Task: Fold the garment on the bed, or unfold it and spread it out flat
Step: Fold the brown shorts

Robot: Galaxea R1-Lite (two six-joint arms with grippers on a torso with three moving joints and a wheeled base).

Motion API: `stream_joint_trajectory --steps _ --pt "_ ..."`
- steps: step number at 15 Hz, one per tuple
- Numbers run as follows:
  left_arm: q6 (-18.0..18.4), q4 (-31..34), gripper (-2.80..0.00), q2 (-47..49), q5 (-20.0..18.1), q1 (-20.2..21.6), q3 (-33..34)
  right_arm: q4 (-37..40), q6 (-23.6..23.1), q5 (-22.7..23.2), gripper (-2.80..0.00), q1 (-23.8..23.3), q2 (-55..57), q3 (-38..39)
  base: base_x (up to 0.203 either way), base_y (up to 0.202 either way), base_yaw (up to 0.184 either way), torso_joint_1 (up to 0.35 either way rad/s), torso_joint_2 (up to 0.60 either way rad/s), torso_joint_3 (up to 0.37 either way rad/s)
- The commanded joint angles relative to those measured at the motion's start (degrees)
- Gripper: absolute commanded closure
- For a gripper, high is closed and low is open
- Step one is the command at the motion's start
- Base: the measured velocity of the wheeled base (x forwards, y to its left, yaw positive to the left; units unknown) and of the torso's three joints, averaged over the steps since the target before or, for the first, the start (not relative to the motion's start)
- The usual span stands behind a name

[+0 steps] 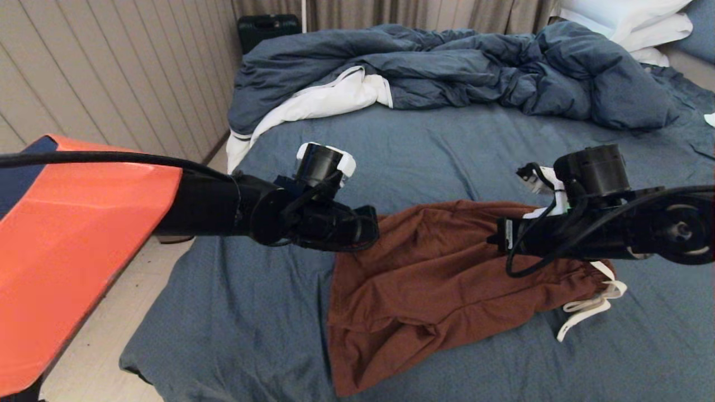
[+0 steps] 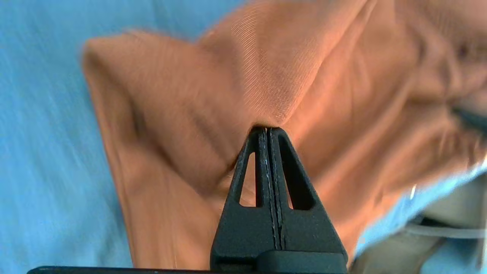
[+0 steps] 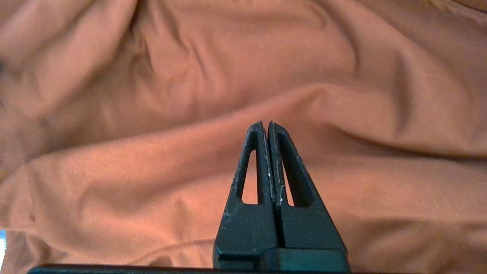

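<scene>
Left gripper [image 2: 268, 129] clamped on a pinched fold of the garment [image 1: 441, 268]; right gripper [image 3: 266, 123] closed but empty, just above the cloth. Garment spread between them on the bed [image 1: 447, 145]. Only the left pinch can be drawn out.

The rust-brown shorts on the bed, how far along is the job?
Done: little; the rust-brown knit shorts lie rumpled on the slate-blue sheet. In hand: the left gripper is shut on a fabric peak; the right gripper is shut empty above a ridge of the cloth. Left: smoothing or folding.
</scene>
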Motion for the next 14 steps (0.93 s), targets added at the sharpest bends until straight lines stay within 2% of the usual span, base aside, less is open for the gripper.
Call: stream_joint_trajectory --steps 1,5,9,11,12,14 --pt "-1.0 -0.1 0.00 3.9 -0.1 1.6 -4.6 0.0 0.0 0.0 0.00 -0.2 -2.0 1.1 0.000 0.000 0.000 0.000 0.00 0.000" --pt "-2.8 0.9 0.00 6.6 0.6 7.7 -14.0 -0.1 0.1 0.0 0.00 -0.9 -3.9 3.0 0.000 0.000 0.000 0.000 0.00 0.000" --pt "-6.7 4.3 0.00 0.7 0.9 11.2 -15.5 0.0 0.1 0.0 0.00 -1.0 -6.0 4.2 0.000 0.000 0.000 0.000 0.00 0.000" --pt "-7.2 7.5 0.00 -5.5 0.8 11.5 -12.0 0.8 -0.1 0.0 0.00 -2.5 -8.0 4.1 0.000 0.000 0.000 0.000 0.00 0.000" --pt "-7.1 8.7 0.00 -8.4 0.6 11.6 -7.7 2.5 -0.4 0.0 0.00 -4.4 -8.5 3.7 0.000 0.000 0.000 0.000 0.00 0.000" --pt "-6.3 10.0 0.00 -15.4 0.2 11.3 4.6 11.0 -2.2 -0.1 0.00 -8.8 -9.5 1.8 0.000 0.000 0.000 0.000 0.00 0.000"
